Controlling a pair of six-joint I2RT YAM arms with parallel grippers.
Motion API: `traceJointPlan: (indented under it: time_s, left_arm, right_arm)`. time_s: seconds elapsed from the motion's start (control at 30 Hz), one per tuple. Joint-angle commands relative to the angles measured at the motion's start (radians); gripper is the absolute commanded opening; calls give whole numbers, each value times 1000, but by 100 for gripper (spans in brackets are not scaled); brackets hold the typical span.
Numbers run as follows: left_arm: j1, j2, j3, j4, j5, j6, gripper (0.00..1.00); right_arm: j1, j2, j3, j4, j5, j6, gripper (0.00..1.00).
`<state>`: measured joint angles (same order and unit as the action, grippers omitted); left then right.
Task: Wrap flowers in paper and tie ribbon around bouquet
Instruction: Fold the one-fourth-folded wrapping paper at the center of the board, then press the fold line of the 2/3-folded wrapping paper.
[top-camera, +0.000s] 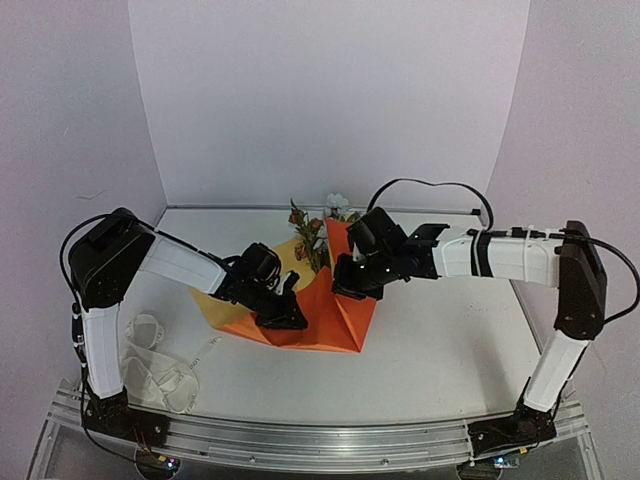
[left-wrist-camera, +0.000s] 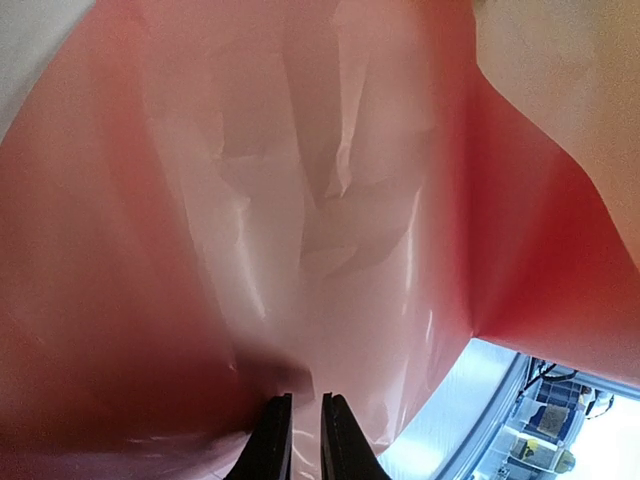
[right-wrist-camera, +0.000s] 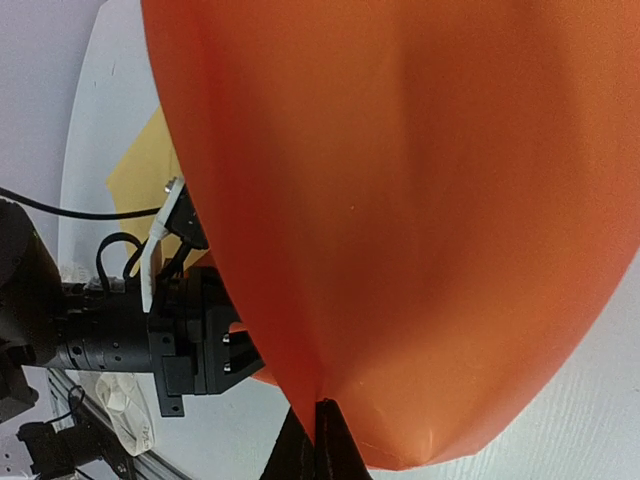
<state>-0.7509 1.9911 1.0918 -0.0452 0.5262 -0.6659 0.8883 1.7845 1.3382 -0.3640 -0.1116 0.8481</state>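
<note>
Right gripper tight on orange paper, flowers behind.

White tabletop boxed in by plain pale walls

The tabletop is matte white, and the right wrist view shows a fine lined texture on it. A blank back wall rises from its far edge. The left wall and right wall, faintly lilac, angle in from the sides. A silver metal rail runs along the near edge. The light is soft and even, with faint shadows. Past the table's edge, the left wrist view catches a blurred shelf of small items.
</note>
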Motion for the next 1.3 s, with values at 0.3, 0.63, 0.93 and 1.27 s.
traceJointPlan:
  time_s: [0.3, 0.63, 0.93, 1.27]
  left_arm:
    - [24, -149, -76, 76, -31, -52, 17]
    - [133, -253, -25, 99, -22, -130, 39]
    - [134, -157, 125, -5, -64, -96, 48]
    - [134, -21, 231, -88, -123, -29, 38]
  right_arm:
    - [3, 218, 133, 52, -172, -75, 0]
    - [9, 276, 151, 56, -170, -80, 0]
    - [13, 290, 160, 55, -155, -81, 1]
    - [18, 289, 153, 54, -138, -79, 1]
